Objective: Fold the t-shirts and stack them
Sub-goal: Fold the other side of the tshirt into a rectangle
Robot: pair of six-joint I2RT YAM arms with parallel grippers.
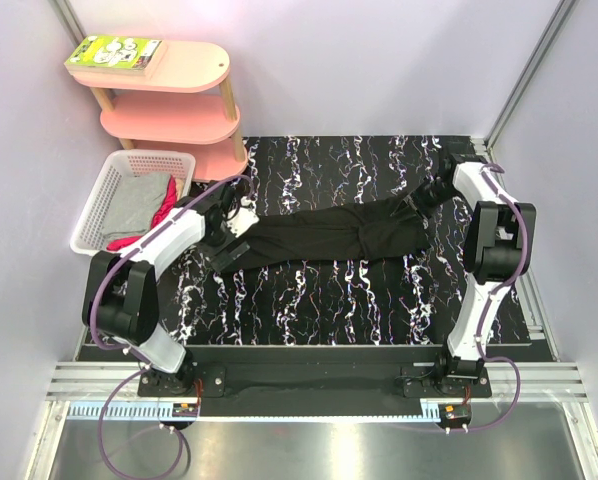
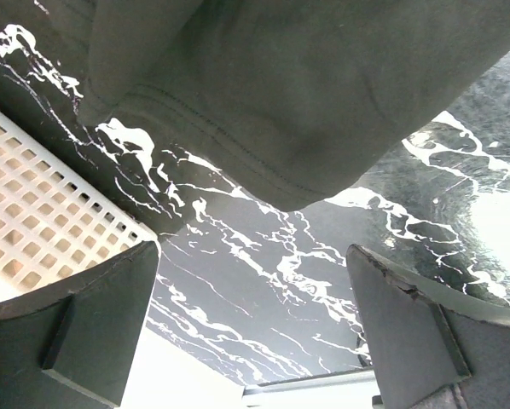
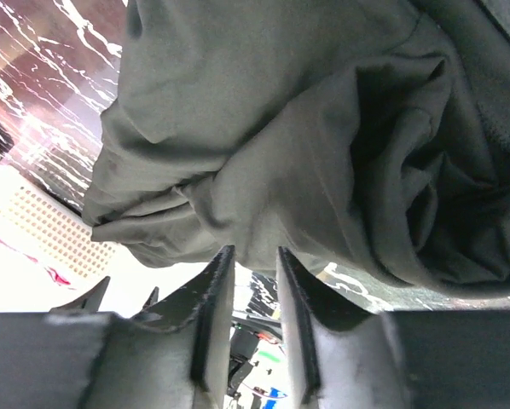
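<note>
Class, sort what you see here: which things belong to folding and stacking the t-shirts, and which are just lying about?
Job in hand: black shirt; grey shirt; red shirt.
Lying about: basket; pink shelf; green book or box.

My left arm (image 1: pixel 169 240) and right arm (image 1: pixel 489 250) wear white shells over black joints; purple cables (image 1: pixel 101 430) loop from black bases; my tool fingers (image 2: pixel 93 332) are dark grey wedges.
</note>
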